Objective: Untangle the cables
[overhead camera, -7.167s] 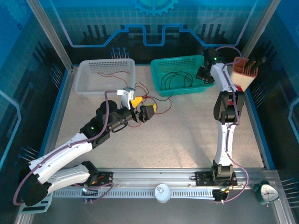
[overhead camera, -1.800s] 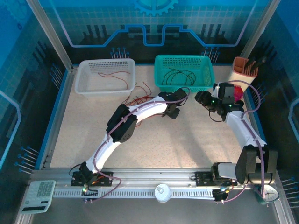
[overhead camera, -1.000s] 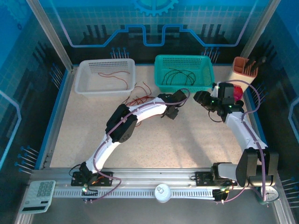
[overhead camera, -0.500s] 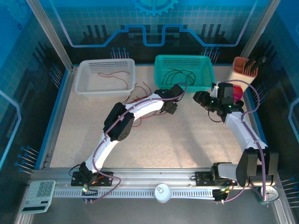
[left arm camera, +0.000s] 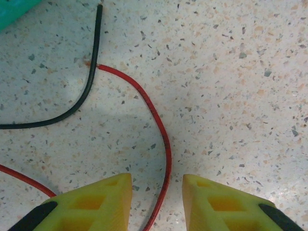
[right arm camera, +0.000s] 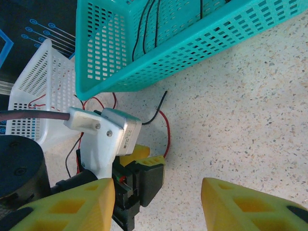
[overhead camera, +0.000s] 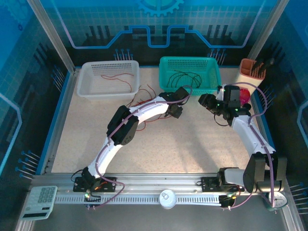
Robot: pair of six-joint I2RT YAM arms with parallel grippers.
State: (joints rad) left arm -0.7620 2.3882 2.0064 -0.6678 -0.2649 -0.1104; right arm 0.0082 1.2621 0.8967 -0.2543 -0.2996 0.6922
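A loose tangle of red and black cables (overhead camera: 144,98) lies on the speckled table in front of the two baskets. My left gripper (left arm camera: 156,185) is low over the table with its yellow fingers (left arm camera: 96,202) a little apart. One red cable (left arm camera: 159,125) runs up between them, touching neither, and a black cable (left arm camera: 89,82) curves beside it. From above, the left gripper (overhead camera: 175,108) sits just before the teal basket (overhead camera: 190,60). My right gripper (right arm camera: 159,192) is open and holds nothing, facing the left gripper (right arm camera: 144,163); from above, this right gripper (overhead camera: 204,102) is just to the left gripper's right.
The teal basket holds black cables (overhead camera: 185,77). A white basket (overhead camera: 86,82) at the back left holds a red cable (overhead camera: 118,77). An orange holder (overhead camera: 252,70) with tools stands at the back right. A calculator (overhead camera: 41,202) lies at the near left corner.
The left gripper has moved well down and sideways, and its fingers have narrowed a lot around the red cable. The right arm has moved up and sideways.
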